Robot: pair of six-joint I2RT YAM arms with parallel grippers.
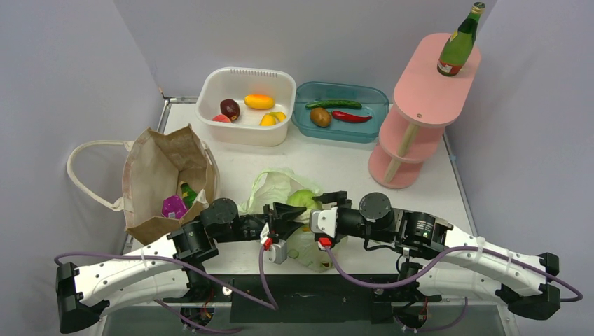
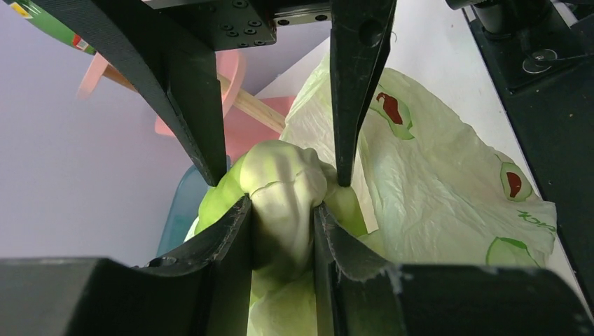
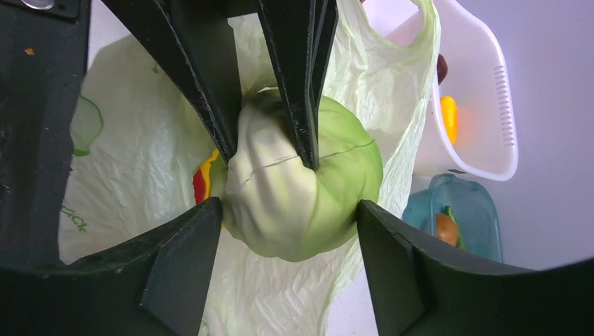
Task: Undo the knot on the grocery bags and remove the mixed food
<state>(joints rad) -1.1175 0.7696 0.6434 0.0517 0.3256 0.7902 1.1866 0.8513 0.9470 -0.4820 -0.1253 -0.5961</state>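
Pale green round cabbage (image 1: 303, 199) is clamped between the fingers of the left pincer (image 2: 281, 206), and the thin translucent green plastic bag (image 2: 434, 175) lies just beyond. The right pincer (image 3: 291, 203) straddles the cabbage with its jaws apart. Advised: close the right pincer gently before the left releases. Green bag lettering beside the pincers is too crumpled to read.

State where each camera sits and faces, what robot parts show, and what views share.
Top external: above and behind, looking down at the table; left arm, right arm and their bases show.
Left wrist: on the left arm, looking along the left gripper at the cabbage it pinches.
Right wrist: on the right arm, looking past the right gripper at that cabbage from the opposite side.
Shared: cabbage, plastic bag; each wrist view shows the other gripper too.
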